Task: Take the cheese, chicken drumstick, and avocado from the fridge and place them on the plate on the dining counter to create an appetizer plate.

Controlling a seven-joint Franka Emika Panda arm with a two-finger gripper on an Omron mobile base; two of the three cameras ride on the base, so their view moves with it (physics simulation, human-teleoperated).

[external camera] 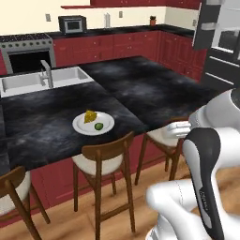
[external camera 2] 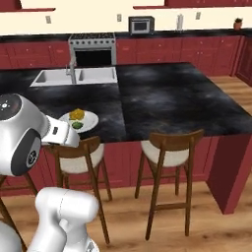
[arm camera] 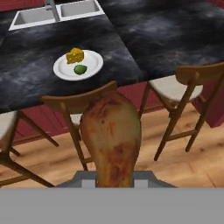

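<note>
A brown-orange chicken drumstick (arm camera: pixel 111 135) rises between my gripper's (arm camera: pixel 114 177) fingers in the hand view, meaty end up; the gripper is shut on it. It hangs over the wooden floor, short of the dining counter (external camera: pixel 47 122) (arm camera: pixel 35 57). The white plate (external camera: pixel 107 120) (external camera 2: pixel 90 119) (arm camera: pixel 94 59) lies near the counter's front edge. On it are the yellow cheese (external camera: pixel 90 116) (external camera 2: pixel 76 114) (arm camera: pixel 75 55) and the green avocado (external camera: pixel 99 126) (external camera 2: pixel 77 125) (arm camera: pixel 80 69). The dark grey fridge (external camera: pixel 213 47) stands at the far right of the left base view.
Wooden chairs (external camera: pixel 101 159) (external camera 2: pixel 170 147) (arm camera: pixel 78 103) with cream seats line the counter's near side, one directly between the drumstick and the plate. A sink (external camera: pixel 28 82) with a faucet is set into the counter behind the plate. A stove (external camera 2: pixel 91 47) and a microwave (external camera: pixel 71 23) stand along the back wall.
</note>
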